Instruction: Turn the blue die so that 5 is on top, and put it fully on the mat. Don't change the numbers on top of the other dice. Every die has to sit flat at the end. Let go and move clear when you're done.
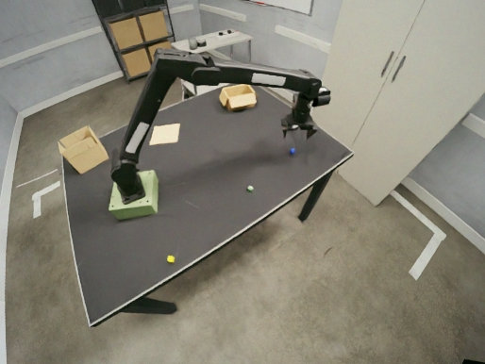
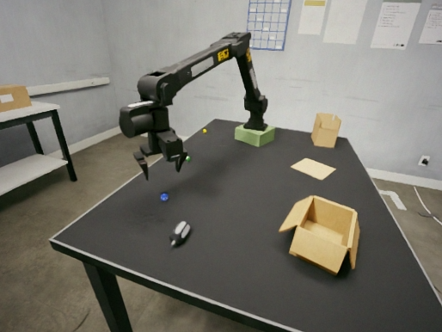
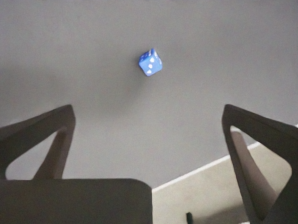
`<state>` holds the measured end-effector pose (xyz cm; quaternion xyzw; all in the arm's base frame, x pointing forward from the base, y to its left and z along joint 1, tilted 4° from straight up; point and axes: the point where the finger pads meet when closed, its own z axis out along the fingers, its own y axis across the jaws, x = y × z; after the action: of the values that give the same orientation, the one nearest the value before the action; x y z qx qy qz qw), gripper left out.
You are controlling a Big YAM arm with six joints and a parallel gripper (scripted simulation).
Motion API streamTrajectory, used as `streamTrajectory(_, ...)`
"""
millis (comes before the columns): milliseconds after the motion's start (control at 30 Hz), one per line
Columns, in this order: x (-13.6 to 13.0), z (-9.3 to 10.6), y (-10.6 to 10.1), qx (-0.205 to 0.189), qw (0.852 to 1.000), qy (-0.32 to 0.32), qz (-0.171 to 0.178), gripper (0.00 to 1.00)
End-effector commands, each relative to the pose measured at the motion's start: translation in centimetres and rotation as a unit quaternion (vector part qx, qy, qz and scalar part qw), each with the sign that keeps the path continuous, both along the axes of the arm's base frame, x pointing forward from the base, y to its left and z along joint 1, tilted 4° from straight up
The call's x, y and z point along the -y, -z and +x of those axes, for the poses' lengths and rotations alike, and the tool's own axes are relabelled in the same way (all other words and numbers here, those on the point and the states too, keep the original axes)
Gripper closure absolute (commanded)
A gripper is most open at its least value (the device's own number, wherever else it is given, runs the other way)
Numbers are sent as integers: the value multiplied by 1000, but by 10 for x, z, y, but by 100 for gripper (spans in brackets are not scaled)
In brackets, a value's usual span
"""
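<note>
Your black parallel gripper (image 2: 160, 165) hung wide open and empty above the dark table (image 2: 241, 267), the approach step in hand. The small blue die (image 2: 164, 197) lay below near the table edge; the tan square mat (image 2: 313, 168) was well apart. Next you needed to descend, straddling the die squarely.

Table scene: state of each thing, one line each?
gripper: open, empty, above the blue die
blue die: on the table, off the mat
green die: on the table
yellow die: near the table edge
mat: flat, bare
nearer box: open
</note>
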<state>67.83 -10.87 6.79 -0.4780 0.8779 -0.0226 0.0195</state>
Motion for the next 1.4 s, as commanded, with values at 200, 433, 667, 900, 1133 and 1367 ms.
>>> streamTrajectory(200,0,5,17,-2,984,-178,-9,0)
streamTrajectory(433,0,8,17,1,965,-262,-16,0)
streamTrajectory(667,0,6,15,1,959,-283,-18,0)
streamTrajectory(900,0,9,12,5,959,-284,-20,70)
streamTrajectory(1133,0,9,12,5,959,-283,-20,70)
streamTrajectory(1367,0,9,12,5,960,-281,-19,70)
